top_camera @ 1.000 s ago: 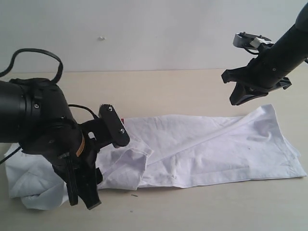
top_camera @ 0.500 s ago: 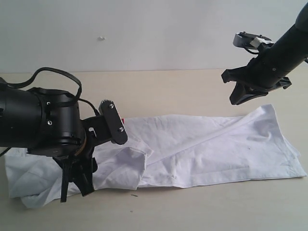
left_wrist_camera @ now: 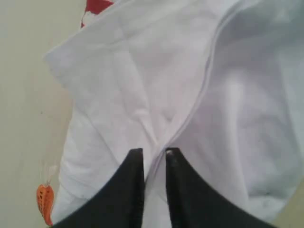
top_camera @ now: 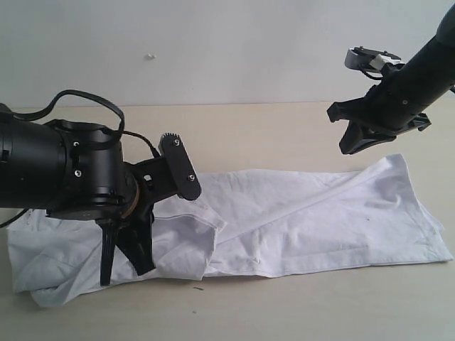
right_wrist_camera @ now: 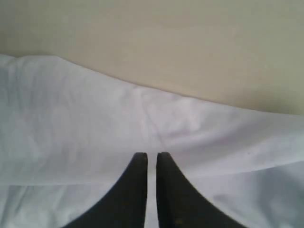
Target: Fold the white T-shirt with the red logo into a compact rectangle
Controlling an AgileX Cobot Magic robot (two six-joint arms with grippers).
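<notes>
Here's the shirt (top_camera: 306, 213), stretched out on the surface (top_camera: 270, 128) as a long white strip, doubled over lengthwise, running from the left edge nearly to the right. The right end lies flat and smooth. The left end is rumpled, with a loose flap bunched up beside the left arm.

Left hand (top_camera: 126, 273) is down on that rumpled end, fingers pointing at the cloth. From the wrist view, the two black fingers (left_wrist_camera: 133, 190) stand nearly together, and a raised ridge of fabric with a seam runs straight into the narrow gap between them: closing on a pinch of shirt. Just a sliver of the logo (left_wrist_camera: 97, 5) peeks out red at the shirt's edge, and the orange tag (left_wrist_camera: 44, 205) pokes out at the hem, next to bare surface.

Right hand (top_camera: 355, 145) hangs in the air over the shirt's right end, clear of the cloth. Its fingers are clenched with only a thin slit between them, grasping nothing; white fabric lies below.

A black cable (top_camera: 78, 96) loops over the left arm.
</notes>
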